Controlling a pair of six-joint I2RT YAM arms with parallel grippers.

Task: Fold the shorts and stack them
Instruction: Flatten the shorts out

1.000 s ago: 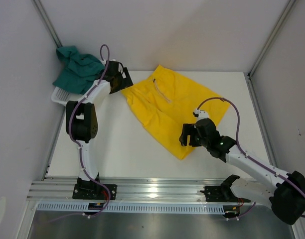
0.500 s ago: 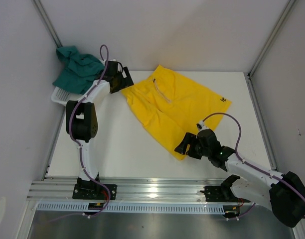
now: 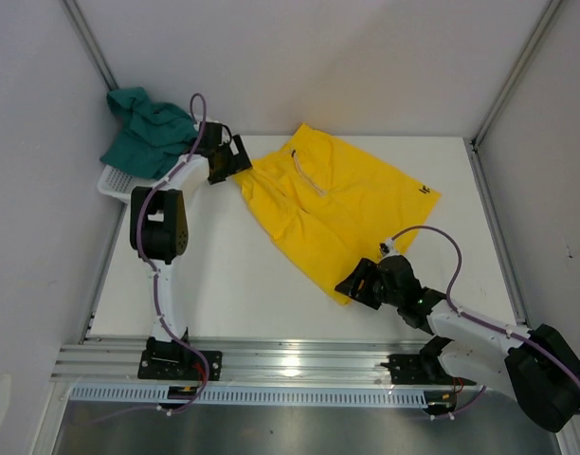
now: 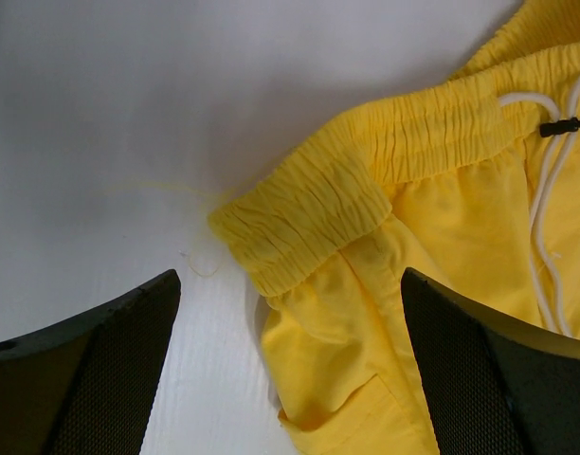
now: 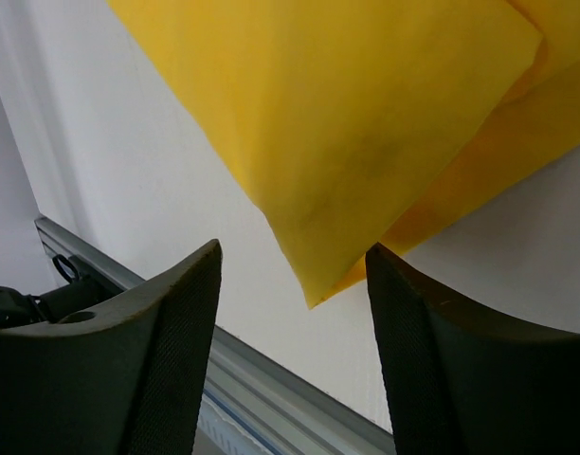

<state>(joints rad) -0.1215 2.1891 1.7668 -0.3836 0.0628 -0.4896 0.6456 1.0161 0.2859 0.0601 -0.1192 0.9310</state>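
Yellow shorts [image 3: 333, 199] lie spread flat on the white table [image 3: 224, 275] in the overhead view, waistband to the far left and legs to the near right. The teal shorts [image 3: 148, 128] are heaped over the white basket [image 3: 115, 182] at the far left corner, apart from the yellow pair. The left gripper [image 3: 235, 159] sits low at the waistband's left end. The right gripper [image 3: 352, 284] is at the nearest leg corner.

From the left wrist, both dark fingers [image 4: 100, 370] stand at their widest. The gathered waistband [image 4: 299, 223] corner lies on the table between them, touched by neither. The white drawstring [image 4: 546, 218] trails down the fabric to the right.

From the right wrist, the jaws are partly apart and hold nothing. The pointed yellow hem corner hangs in the gap between the fingers [image 5: 129, 360], close to the right-hand one. Whether it brushes that pad cannot be told. A metal rail [image 5: 252, 398] runs below.
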